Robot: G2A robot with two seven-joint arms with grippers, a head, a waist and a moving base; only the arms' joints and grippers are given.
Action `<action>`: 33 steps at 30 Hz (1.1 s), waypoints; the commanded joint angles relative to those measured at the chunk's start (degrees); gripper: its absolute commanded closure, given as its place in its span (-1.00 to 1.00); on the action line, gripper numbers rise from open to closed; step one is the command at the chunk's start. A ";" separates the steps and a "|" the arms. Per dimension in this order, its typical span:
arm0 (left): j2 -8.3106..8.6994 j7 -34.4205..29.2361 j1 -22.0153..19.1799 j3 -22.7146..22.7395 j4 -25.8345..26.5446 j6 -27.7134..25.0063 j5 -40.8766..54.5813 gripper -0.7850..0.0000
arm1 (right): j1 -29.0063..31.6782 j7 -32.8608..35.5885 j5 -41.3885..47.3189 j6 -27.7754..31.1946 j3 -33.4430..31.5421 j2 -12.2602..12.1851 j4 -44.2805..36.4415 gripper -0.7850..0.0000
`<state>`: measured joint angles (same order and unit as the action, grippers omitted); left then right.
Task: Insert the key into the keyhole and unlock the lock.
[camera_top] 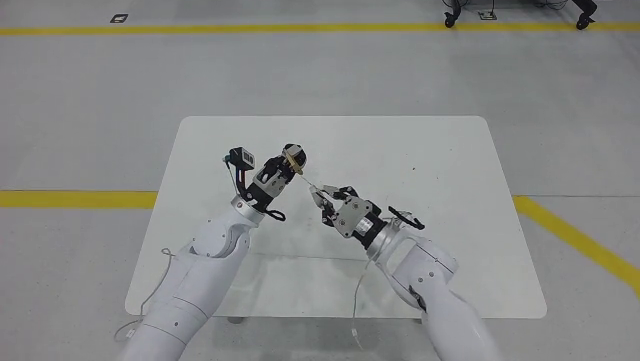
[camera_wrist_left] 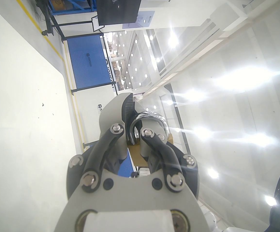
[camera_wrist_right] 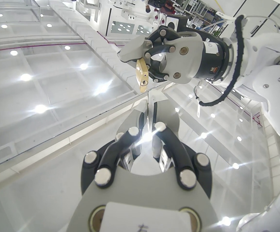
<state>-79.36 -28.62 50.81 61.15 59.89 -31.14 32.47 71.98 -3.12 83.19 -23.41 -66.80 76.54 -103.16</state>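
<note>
Over the white table (camera_top: 440, 161), the top view shows both arms raised and meeting near the middle, the left one's end just beside the right one's.

The left gripper (camera_wrist_left: 136, 112) is clamped on the lock (camera_wrist_right: 142, 74). The left wrist view shows what the others do not: the silver shackle (camera_wrist_left: 152, 116) pinched between the two closed fingers, with the dark pad of one finger pressed against it. The right wrist view shows the other end. The brass body hangs out below those fingers, tilted, and its underside with the keyhole (camera_wrist_right: 143, 82) faces the right arm.

The right gripper (camera_wrist_right: 151, 108) has its jaws drawn in tight on the key (camera_wrist_right: 148, 97), with only a narrow slit between them. The thin blade stands out past the fingertips and points toward the lock. Its tip lies just beside the lower corner of the brass body, near the keyhole but off to one side of it and not inside. Whether the tip touches the brass cannot be told. In the top view the blade is a fine pale line spanning the gap between the two grippers.
</note>
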 commanded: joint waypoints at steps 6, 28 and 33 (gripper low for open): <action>0.04 2.83 1.63 0.84 2.44 0.54 -3.26 1.00 | -0.18 -3.34 1.35 0.34 -0.10 0.19 -0.60 1.00; -0.97 7.57 1.82 0.91 1.78 -2.13 -10.36 1.00 | -1.46 -4.52 3.20 2.85 1.48 1.14 1.93 1.00; -1.15 8.13 1.76 0.89 1.44 -2.72 -12.11 1.00 | -1.62 -4.79 3.42 3.20 1.49 1.29 2.36 1.00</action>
<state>-80.47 -20.65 52.56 62.06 61.40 -33.78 20.73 70.40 -7.86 86.54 -20.28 -65.31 77.80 -100.87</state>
